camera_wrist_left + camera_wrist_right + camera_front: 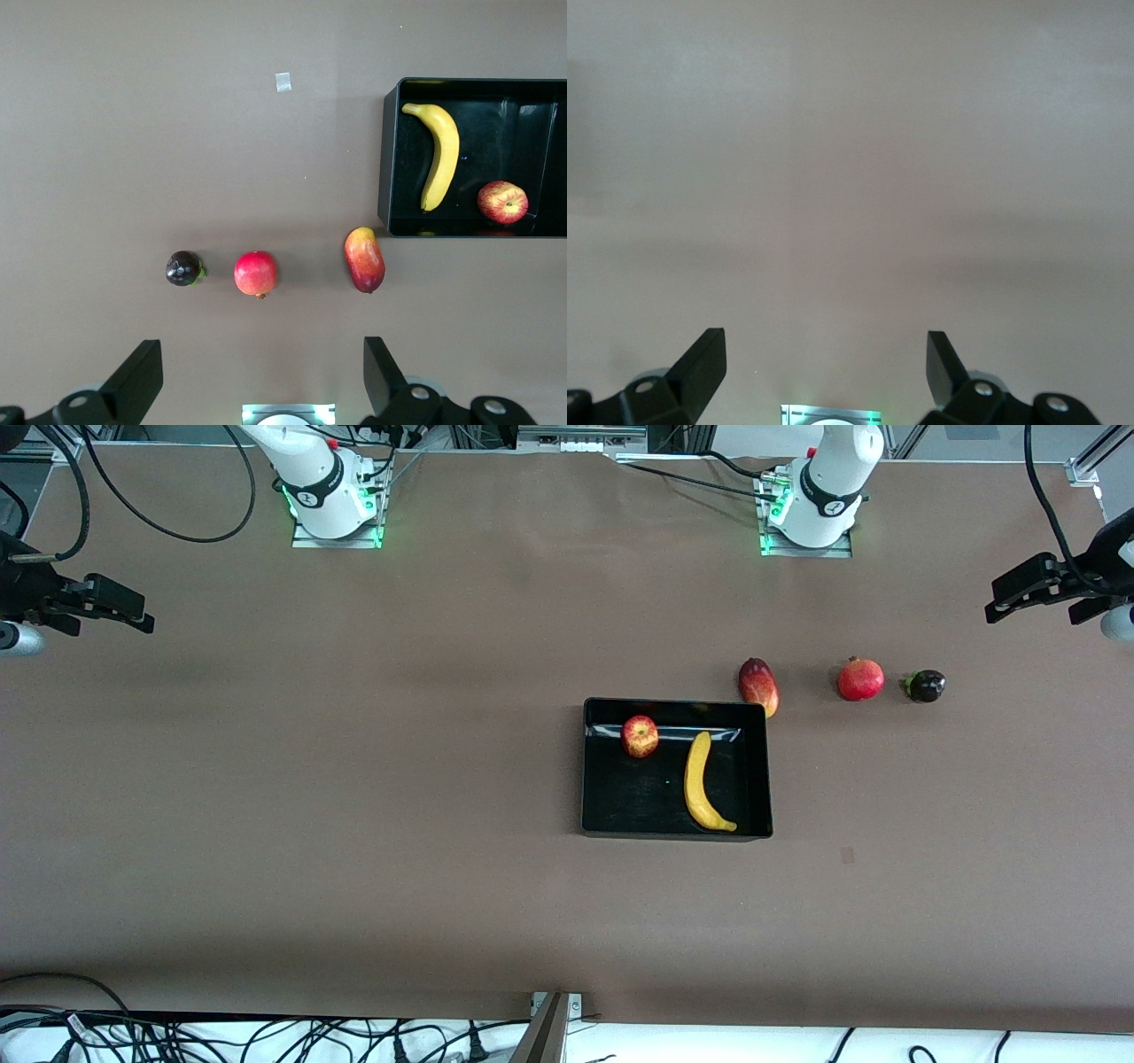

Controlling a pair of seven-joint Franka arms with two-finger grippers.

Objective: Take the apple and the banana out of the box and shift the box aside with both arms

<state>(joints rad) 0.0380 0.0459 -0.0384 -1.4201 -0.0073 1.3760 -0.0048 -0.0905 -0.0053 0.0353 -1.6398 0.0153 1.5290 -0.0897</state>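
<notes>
The black box [638,802] sits on the brown table, a little toward the left arm's end. In it lie the red apple [640,736] and the yellow banana [702,784], apart from each other. The left wrist view shows the same box [387,150], apple [502,202] and banana [438,155]. My left gripper [1005,600] hangs open and empty over the left arm's end of the table, well off from the box. My right gripper [133,609] hangs open and empty over the right arm's end. In their wrist views, the left gripper [261,370] and right gripper [826,365] hold nothing.
A red-yellow mango [758,685] lies just outside the box's corner, farther from the front camera. Beside it, toward the left arm's end, stand a pomegranate [860,679] and a small dark fruit [925,685]. A small tape patch [847,855] marks the table.
</notes>
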